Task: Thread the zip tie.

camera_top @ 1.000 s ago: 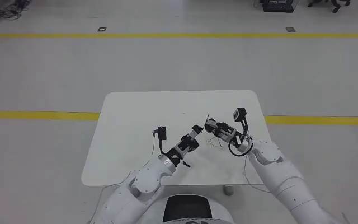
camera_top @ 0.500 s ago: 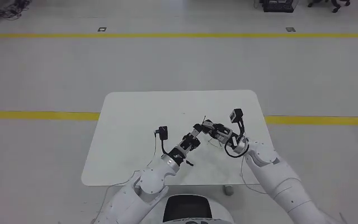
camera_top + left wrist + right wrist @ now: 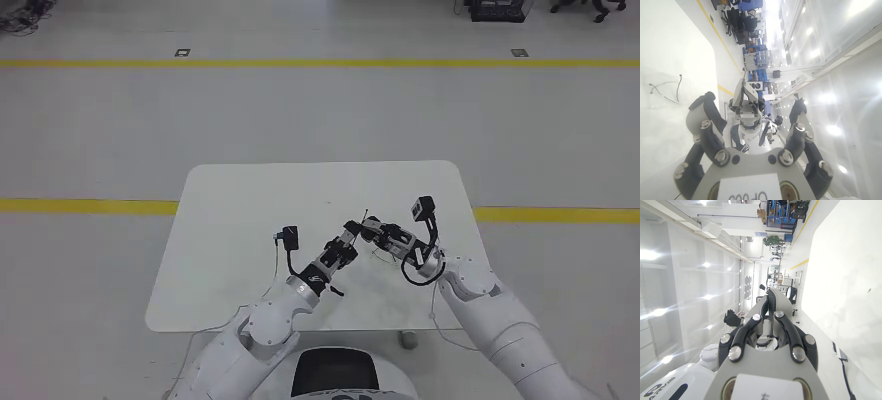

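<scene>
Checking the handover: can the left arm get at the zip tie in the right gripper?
Probably yes. The left gripper is open and faces the right gripper, which is shut on the zip tie; its free end sticks out, with nothing between them.

- One white table [image 3: 230,200] was there
- Two grippers were there, the left gripper [image 3: 753,99] and the right gripper [image 3: 770,293]
- Three loose zip ties [image 3: 677,89] lay on the table, as far as could be told
- One zip tie [image 3: 365,214] stood up at the grippers
</scene>
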Motion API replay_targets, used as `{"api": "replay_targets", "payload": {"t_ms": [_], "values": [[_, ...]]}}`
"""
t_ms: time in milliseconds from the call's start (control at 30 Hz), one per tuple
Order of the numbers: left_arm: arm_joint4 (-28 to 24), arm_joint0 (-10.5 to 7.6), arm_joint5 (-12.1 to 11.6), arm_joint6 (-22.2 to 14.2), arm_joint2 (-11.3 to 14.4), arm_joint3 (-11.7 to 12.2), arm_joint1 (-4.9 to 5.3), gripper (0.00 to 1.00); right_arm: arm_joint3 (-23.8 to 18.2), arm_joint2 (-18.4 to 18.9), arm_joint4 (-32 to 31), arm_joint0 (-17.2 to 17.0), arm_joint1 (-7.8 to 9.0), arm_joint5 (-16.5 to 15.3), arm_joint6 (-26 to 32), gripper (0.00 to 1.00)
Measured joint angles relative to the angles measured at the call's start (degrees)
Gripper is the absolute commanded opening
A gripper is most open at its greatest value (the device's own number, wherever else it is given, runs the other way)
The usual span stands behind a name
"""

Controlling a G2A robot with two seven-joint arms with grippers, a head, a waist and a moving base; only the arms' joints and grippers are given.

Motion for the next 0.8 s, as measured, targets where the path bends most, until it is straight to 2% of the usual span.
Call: {"api": "replay_targets", "payload": {"t_ms": [67, 200, 800], "values": [[0.1, 0.02, 0.0, 0.0, 0.0, 0.1, -0.02, 0.51, -0.3, 0.2, -0.3, -0.1, -0.05, 0.0, 0.0, 0.0], [0.3, 0.07, 0.2, -0.1, 0.1, 0.3, -0.06, 0.45, -0.6, 0.6, -0.6, -0.5, -0.21, 0.0, -0.1, 0.0], [0.7, -0.07, 1.2, -0.3, 0.3, 0.9, -0.29, 0.32, -0.1, 1.2, -2.2, -0.7, -0.92, 0.0, 0.2, 0.0]]}}
